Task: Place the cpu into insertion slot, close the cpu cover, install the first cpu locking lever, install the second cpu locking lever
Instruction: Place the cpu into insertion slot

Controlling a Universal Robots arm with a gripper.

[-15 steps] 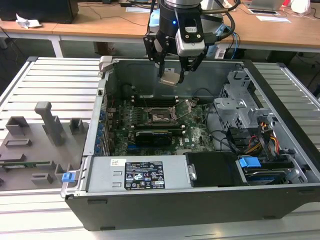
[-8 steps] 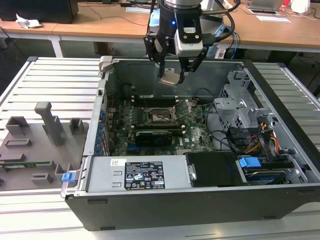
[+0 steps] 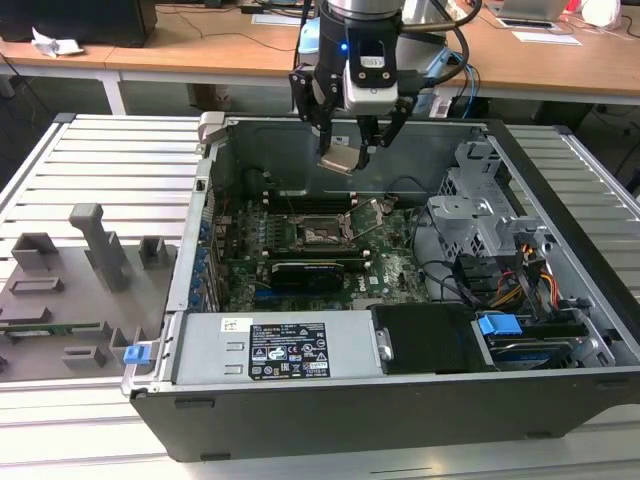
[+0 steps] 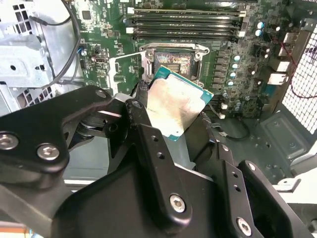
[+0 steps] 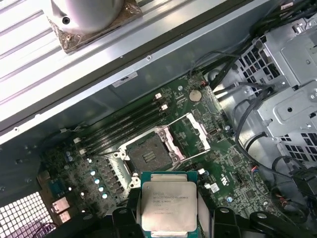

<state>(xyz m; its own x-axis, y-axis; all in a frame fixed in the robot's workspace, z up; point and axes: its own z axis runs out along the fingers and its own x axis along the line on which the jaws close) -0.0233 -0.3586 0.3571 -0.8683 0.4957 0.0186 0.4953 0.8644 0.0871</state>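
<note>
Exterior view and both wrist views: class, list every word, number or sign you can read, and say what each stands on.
No text can be quoted.
cpu, gripped in the gripper: printed lines on its top, too small to read.
Black label on the power supply: too small to read.
White sticker on the case wall: too small to read.
</note>
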